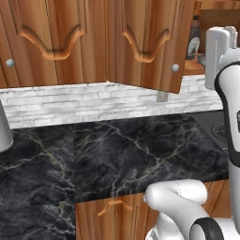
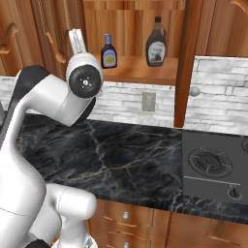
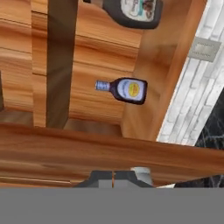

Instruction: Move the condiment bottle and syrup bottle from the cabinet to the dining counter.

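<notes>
The gripper point(image 3: 113, 177) is fully closed and holds nothing. In the open cabinet point(image 2: 140, 72), the condiment bottle point(image 2: 108, 52) stands upright on the shelf, with the syrup bottle point(image 2: 156, 43) at its 3 o'clock, well apart.

The cabinet point(image 1: 93, 42) and black counter point(image 1: 117, 150) are seen from behind the arm in both base views, one from each side. From the rolled hand view, close up, the open shelf is faced, shared with the right base view.
</notes>
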You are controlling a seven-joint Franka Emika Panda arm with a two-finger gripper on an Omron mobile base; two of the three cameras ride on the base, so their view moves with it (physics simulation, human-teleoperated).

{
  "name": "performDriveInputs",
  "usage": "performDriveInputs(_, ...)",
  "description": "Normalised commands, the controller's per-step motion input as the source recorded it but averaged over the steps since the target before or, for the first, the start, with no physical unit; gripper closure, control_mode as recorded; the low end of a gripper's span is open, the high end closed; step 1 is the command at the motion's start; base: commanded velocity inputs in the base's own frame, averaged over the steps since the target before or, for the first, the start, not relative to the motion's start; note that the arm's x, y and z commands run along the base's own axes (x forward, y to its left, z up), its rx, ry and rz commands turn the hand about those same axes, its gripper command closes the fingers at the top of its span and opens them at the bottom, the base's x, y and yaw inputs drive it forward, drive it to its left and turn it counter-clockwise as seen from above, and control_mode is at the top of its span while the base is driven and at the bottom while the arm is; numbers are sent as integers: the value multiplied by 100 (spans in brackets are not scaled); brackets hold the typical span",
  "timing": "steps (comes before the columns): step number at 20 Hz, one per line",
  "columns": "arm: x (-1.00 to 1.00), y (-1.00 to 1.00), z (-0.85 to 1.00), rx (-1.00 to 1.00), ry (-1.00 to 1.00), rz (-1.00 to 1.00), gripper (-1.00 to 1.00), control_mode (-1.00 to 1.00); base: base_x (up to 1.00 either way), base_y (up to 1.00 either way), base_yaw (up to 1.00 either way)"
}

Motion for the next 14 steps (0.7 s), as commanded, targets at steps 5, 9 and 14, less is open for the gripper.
performDriveInputs(5,30,-1,-35,0,0,8,100,-100,0,0,0)
performDriveInputs(9,42,0,-49,0,0,9,100,-100,0,0,0)
performDriveInputs(14,51,-2,-27,0,0,8,100,-100,0,0,0)
